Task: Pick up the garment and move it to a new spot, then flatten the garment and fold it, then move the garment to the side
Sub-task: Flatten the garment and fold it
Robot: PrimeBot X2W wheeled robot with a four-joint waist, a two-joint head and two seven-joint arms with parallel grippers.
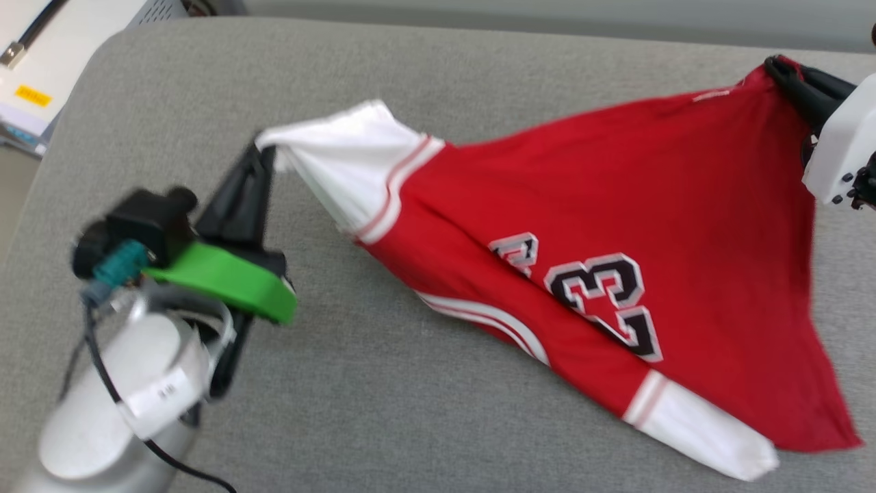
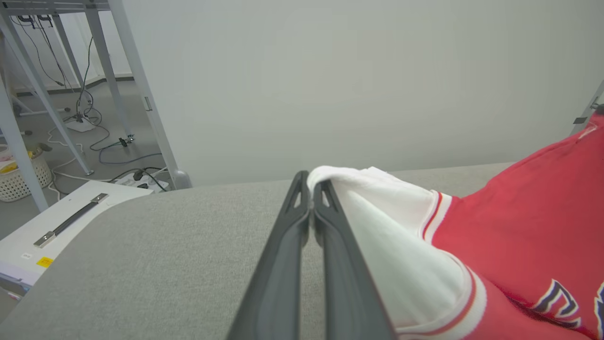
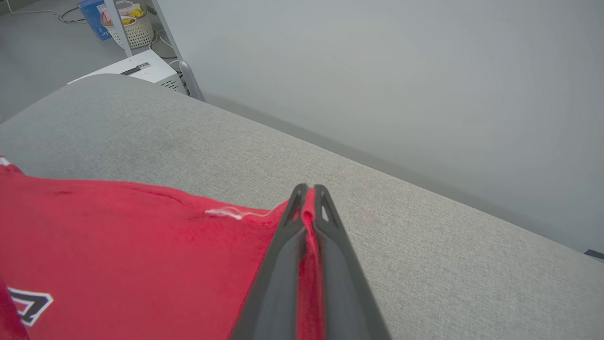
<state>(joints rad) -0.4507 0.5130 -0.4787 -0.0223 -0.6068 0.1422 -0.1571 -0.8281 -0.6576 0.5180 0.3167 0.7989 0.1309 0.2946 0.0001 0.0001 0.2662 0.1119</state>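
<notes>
Above the grey upholstered surface point(image 1: 383, 411), the red jersey T-shirt point(image 1: 616, 226) is stretched between both pincers. The left gripper point(image 1: 263, 149) is clamped on a white sleeve's cuff and the right gripper point(image 1: 779, 67) on a red corner. The other sleeve lies on the surface.

Left hand point(image 1: 261, 149) black; green bracket point(image 1: 226, 282); silver forearm point(image 1: 96, 424); white right wrist point(image 1: 845, 147).

Head view blurry; right gripper's body cut by right edge, tips visible pinching garment point(image 1: 616, 205) fabric. Lettering point(image 1: 514, 252) beside the 23 folded under, unreadable. Label point(image 1: 159, 394) on left forearm too small to read. Left wrist view: garment runs off right and bottom edges; right wrist view: off left and bottom.
</notes>
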